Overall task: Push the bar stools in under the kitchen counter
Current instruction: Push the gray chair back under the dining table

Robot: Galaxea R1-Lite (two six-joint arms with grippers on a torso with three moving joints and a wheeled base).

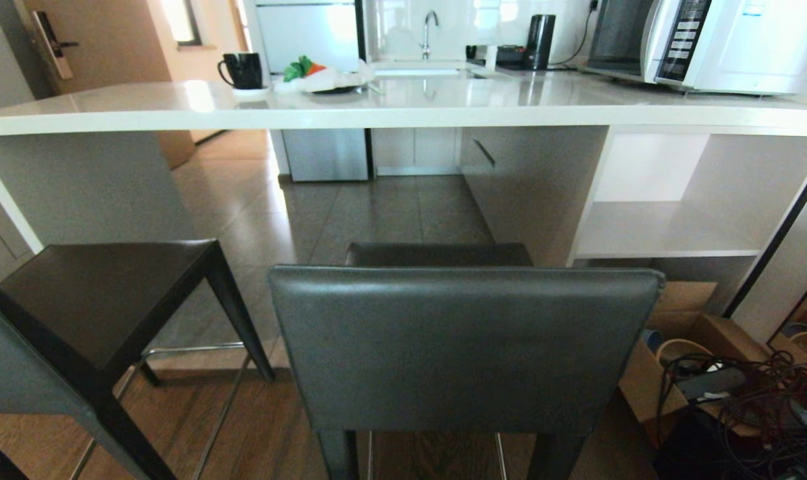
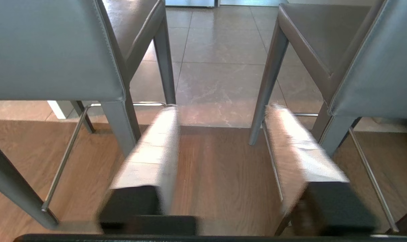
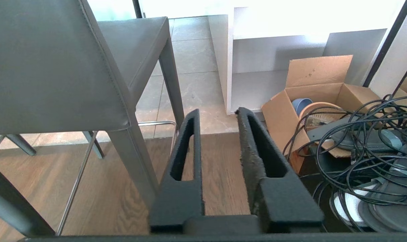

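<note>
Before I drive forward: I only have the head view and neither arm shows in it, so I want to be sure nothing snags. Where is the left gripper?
Observer: The left gripper hangs low over the wood floor, pointing into the gap between the left stool and the right stool.
Operator: Is it holding anything?
Observer: No. Its fingers stand apart with only floor between them.
Operator: And the right gripper?
Observer: The right gripper is empty too, with its fingers apart. It sits low between the right stool's rear leg and the cardboard box with the tangle of cables.
</note>
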